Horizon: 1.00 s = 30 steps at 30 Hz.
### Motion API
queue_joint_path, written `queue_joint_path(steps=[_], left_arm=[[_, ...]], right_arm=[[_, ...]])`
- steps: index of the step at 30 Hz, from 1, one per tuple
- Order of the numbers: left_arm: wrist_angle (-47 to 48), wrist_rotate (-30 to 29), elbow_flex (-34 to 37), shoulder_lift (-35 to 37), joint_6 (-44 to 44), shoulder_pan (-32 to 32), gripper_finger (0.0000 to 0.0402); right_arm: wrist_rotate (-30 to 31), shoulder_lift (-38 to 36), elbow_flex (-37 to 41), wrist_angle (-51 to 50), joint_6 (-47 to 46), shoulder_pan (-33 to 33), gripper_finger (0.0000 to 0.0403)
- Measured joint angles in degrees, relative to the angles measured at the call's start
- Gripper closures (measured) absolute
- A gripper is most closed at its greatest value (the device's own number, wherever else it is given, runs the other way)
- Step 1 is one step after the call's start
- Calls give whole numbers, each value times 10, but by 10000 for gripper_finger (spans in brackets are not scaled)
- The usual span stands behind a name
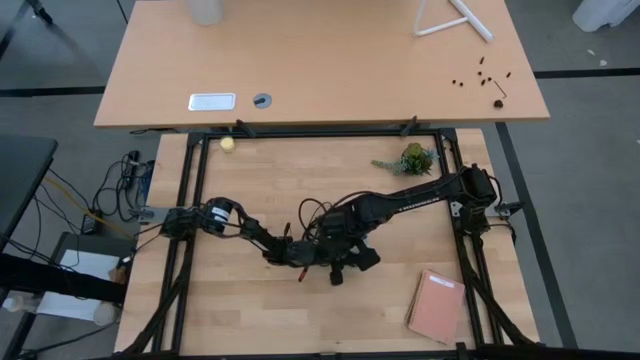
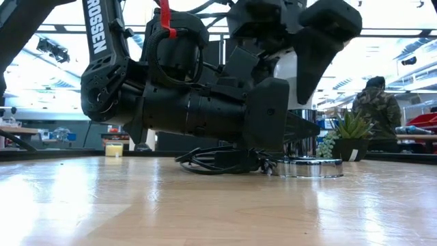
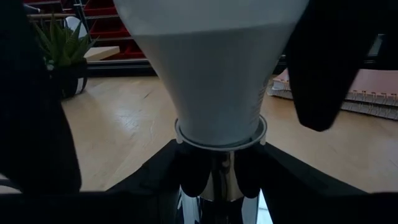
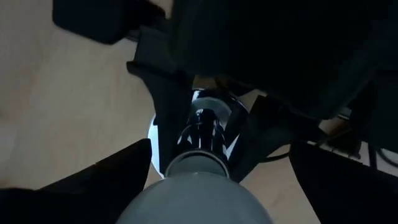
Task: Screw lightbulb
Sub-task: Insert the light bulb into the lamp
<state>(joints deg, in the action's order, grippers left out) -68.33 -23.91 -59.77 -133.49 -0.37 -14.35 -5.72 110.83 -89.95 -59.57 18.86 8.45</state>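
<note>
bulb [image 3: 214,74]: upright over socket [image 2: 311,167] | my left tool [image 3: 211,168]: pinching bulb's base | my right tool [image 4: 199,155]: spread around bulb, mid-worktop [image 1: 250,310]

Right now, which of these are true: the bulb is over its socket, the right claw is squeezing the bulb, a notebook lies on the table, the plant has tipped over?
1. The small white frosted lightbulb stands upright over the round silver socket. True.
2. The right gripper is clamped tight on the lightbulb. False: its fingers stand open on either side of the bulb.
3. A flat pink notebook lies on the wooden table. True.
4. The small green potted plant has tipped over. False: it stands upright.
5. The left gripper waits far from the socket. False: it is closed on the socket, right under the bulb.
</note>
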Motion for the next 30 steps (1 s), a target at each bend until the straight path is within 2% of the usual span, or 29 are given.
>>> queue_joint_path(steps=[6,11,30], left_arm=[[1,-2,0,0,-1,0,217],[1,2,0,0,3,0,217],[1,0,0,0,14,1,217]], right_arm=[[5,0,-1,-12,54,6,14],[36,-2,-2,-33,137,19,19],[28,-17,0,-40,144,36,30]])
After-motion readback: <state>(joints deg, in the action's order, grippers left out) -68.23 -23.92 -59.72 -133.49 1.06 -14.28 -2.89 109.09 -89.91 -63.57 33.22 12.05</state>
